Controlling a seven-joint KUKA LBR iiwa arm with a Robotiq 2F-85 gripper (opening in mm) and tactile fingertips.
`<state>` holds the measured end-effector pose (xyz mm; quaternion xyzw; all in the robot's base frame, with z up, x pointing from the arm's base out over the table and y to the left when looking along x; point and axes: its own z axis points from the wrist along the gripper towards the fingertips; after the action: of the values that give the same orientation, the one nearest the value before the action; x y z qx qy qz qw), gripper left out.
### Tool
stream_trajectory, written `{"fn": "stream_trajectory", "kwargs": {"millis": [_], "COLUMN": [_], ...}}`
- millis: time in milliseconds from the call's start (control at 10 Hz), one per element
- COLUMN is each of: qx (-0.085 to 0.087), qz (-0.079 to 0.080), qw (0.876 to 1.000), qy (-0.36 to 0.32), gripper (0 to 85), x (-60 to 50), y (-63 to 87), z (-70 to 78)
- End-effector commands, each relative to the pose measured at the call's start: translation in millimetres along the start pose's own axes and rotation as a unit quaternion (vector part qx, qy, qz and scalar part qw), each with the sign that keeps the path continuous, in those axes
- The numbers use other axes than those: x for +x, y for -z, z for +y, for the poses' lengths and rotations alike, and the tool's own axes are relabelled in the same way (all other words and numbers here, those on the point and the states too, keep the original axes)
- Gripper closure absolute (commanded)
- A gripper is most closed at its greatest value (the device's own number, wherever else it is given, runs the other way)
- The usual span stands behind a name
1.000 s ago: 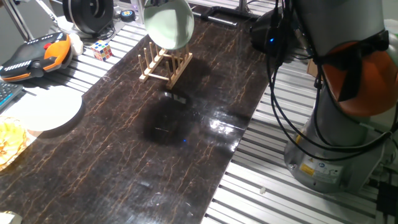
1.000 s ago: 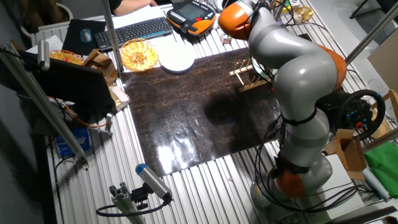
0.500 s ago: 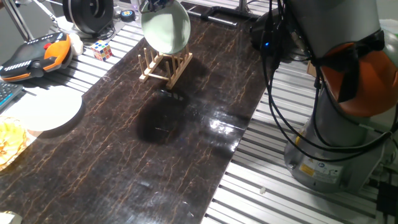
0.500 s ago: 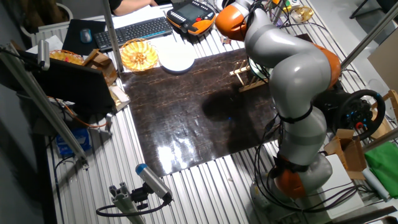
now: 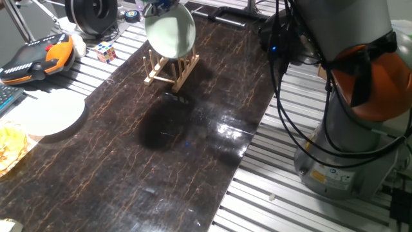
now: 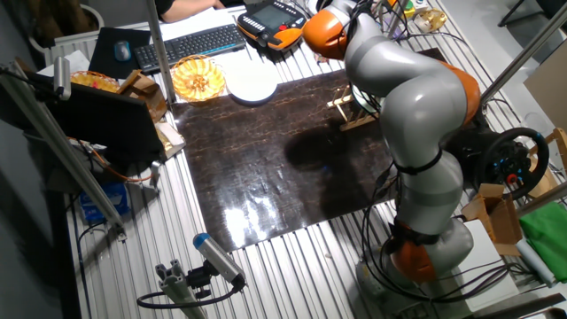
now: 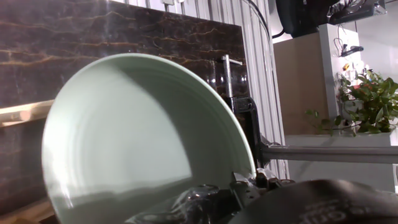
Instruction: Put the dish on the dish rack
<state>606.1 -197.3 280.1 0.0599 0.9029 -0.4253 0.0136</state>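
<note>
At the far end of the dark marbled worktop [image 5: 193, 148], in one fixed view, the dish [image 5: 170, 28] stands nearly on edge, its pale green inside facing the camera and its lower rim down among the upright pegs of the dish rack [image 5: 171, 67]. Whether it rests on the rails or hangs just above them cannot be told. The end effector [image 5: 158, 5] meets the dish's top edge and is cut off by the frame, so its fingers are hard to make out here. To the left lie a white plate [image 5: 45, 115], a colour-cube puzzle [image 5: 105, 51], an orange and black control pendant [image 5: 35, 57] and, cut by the frame edge, a yellow bowl [image 5: 9, 149] whose contents cannot be made out. No writing is legible.

From the other fixed view, the grey arm [image 6: 403, 97] with its orange joints bends over the rack [image 6: 352, 108] and hides the end effector and all but a pale sliver of the dish. The yellow bowl [image 6: 198, 78] sits beside the white plate [image 6: 252, 82], with a keyboard [image 6: 188, 44] behind them.

Seen from the hand view, the dish [image 7: 143, 137] fills most of the frame, tilted, its green inside turned to the lens. The end effector [image 7: 205, 198] shows only as blurred dark metal at the bottom edge, pinching the dish's rim. A strip of pale wood from the rack [image 7: 25, 111] shows at the left, behind the dish.
</note>
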Motion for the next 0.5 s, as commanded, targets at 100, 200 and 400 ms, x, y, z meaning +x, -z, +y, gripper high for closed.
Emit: {"fn": "stream_trajectory", "kwargs": {"millis": [100,200,400], "qx": [0.004,0.01,0.028], "qz": [0.002,0.002,-0.001], "qw": [1.0,1.0,1.0], "qy": [-0.001,0.0,-0.001], "gripper": [83.0,83.0,83.0], "x": [1.7,2.1,4.6], "y": [2.4,3.0,5.7], "z": [2.7,3.2,5.7]}}
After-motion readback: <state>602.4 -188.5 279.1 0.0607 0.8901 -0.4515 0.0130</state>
